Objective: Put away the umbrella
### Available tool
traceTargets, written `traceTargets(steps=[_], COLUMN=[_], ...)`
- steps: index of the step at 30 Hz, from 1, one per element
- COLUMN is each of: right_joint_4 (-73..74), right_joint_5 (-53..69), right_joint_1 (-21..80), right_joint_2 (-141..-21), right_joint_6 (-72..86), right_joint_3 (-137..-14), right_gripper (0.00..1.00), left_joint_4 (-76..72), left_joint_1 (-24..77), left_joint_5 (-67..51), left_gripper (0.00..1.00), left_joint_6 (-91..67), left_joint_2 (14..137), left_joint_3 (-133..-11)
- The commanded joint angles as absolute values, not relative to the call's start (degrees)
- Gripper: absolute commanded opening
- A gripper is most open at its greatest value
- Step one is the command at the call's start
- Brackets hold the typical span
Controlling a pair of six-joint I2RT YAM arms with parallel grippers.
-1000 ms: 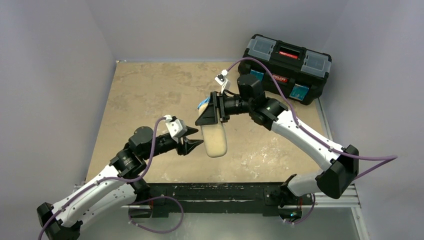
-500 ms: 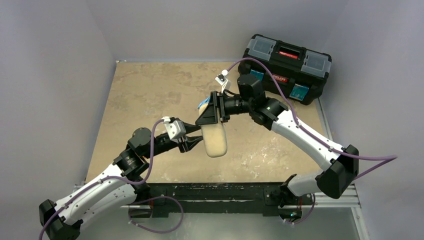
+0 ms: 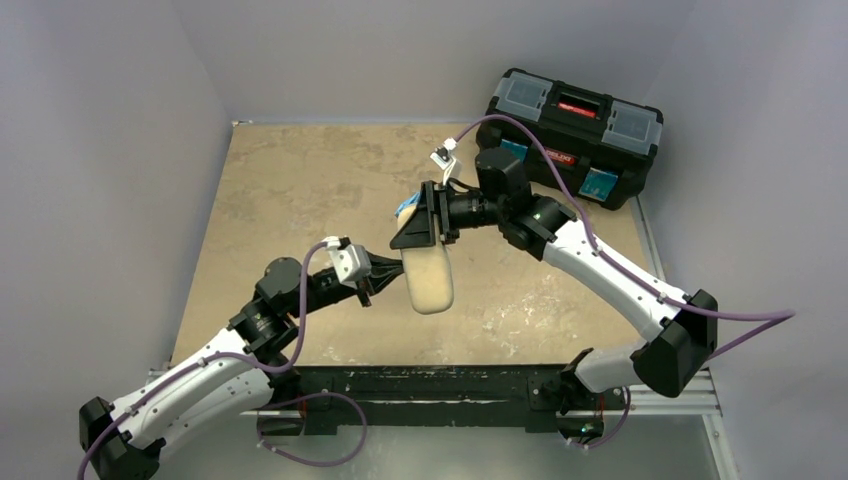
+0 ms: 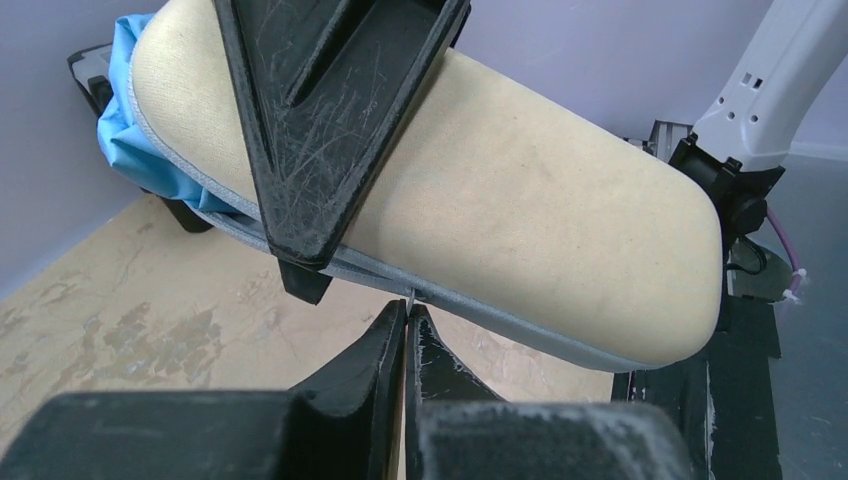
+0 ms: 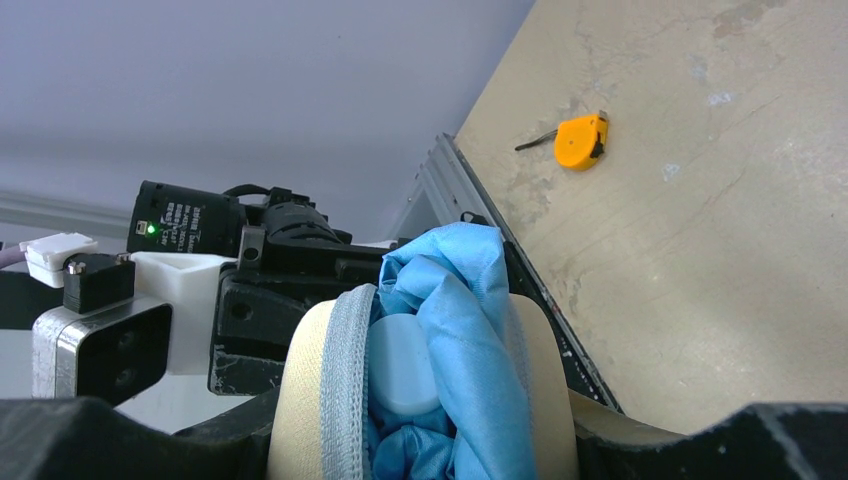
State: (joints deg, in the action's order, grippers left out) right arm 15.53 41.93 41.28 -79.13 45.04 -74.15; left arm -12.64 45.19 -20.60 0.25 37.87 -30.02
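The umbrella (image 5: 470, 330) is stuffed in a grey-beige oblong case (image 3: 428, 280); its light blue fabric and pale handle (image 5: 400, 365) bulge from the case's open end. A little blue also shows in the top view (image 3: 405, 209) and the left wrist view (image 4: 135, 150). My right gripper (image 3: 425, 235) is shut on the case (image 5: 320, 400) and holds it above the table. My left gripper (image 4: 408, 312) is shut on the thin metal zipper pull (image 4: 410, 297) at the case's grey zipper seam, on its left side (image 3: 385, 272).
A black toolbox (image 3: 575, 125) stands closed at the back right corner. A small orange tape measure (image 5: 580, 140) lies on the tan table (image 3: 290, 180). Grey walls close in the left, back and right sides.
My left gripper moved right up to the case and closed on the zipper pull. The right arm and case have held still.
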Motion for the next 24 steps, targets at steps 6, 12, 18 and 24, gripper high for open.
traceTargets(steps=[6, 12, 18, 24], right_joint_4=[13.4, 13.7, 16.3, 18.1], right_joint_5=[43.9, 44.9, 46.0, 48.0], right_joint_1=[41.3, 41.2, 41.3, 41.3], right_joint_2=[-77.2, -77.1, -77.6, -77.9], right_joint_6=[45.3, 44.9, 42.8, 40.9], right_joint_3=[-74.5, -73.8, -74.4, -75.0], right_gripper=[0.0, 0.0, 0.0, 0.0], left_joint_4=[-11.5, -9.2, -7.1, -5.4], left_joint_1=[45.5, 45.5, 45.5, 45.5], left_joint_5=[-16.4, -10.7, -4.8, -3.8], left_gripper=[0.0, 0.0, 0.0, 0.0], left_joint_6=[0.5, -1.7, -3.0, -3.4], left_joint_2=[36.1, 35.1, 35.5, 36.3], left_joint_3=[-33.4, -34.7, -36.9, -39.8])
